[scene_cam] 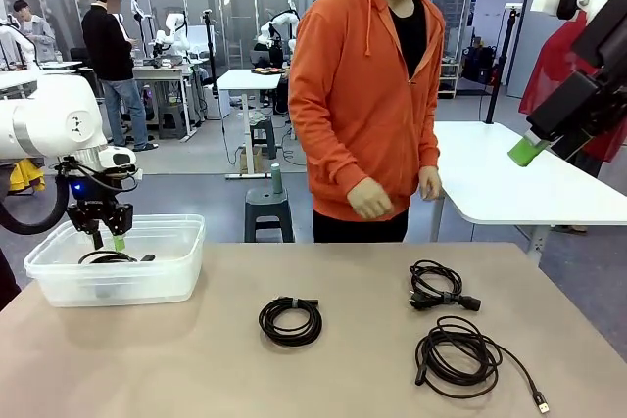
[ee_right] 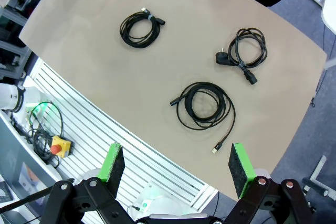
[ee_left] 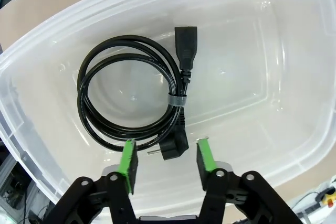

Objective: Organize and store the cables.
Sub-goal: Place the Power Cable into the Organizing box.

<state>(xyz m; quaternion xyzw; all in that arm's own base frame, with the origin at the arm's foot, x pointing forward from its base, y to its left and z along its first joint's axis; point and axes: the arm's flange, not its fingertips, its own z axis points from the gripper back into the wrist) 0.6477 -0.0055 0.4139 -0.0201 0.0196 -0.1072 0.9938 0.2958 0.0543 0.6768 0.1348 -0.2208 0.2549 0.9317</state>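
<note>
Left fingers (ee_left: 128,161): apart, clamping nothing, over clear bin (scene_cam: 118,286).
Right fingers (ee_right: 113,163): wide apart, high above surface (scene_cam: 343,379).
Banded power cable (ee_left: 176,100): coiled inside bin, 10 o'clock on surface.
Loose coils: tied cable (scene_cam: 291,304) centre; second power cable (scene_cam: 441,296) 2 o'clock; USB cable (scene_cam: 431,354) 4 o'clock.

1. We see a bin (scene_cam: 178,279) on the left of the worktop (scene_cam: 353,374), one cable coil (ee_left: 176,100) inside it.
2. A second coil (scene_cam: 312,325) lies mid-worktop.
3. At right, a third coil (scene_cam: 441,298) lies behind a fourth coil (scene_cam: 436,364).
</note>
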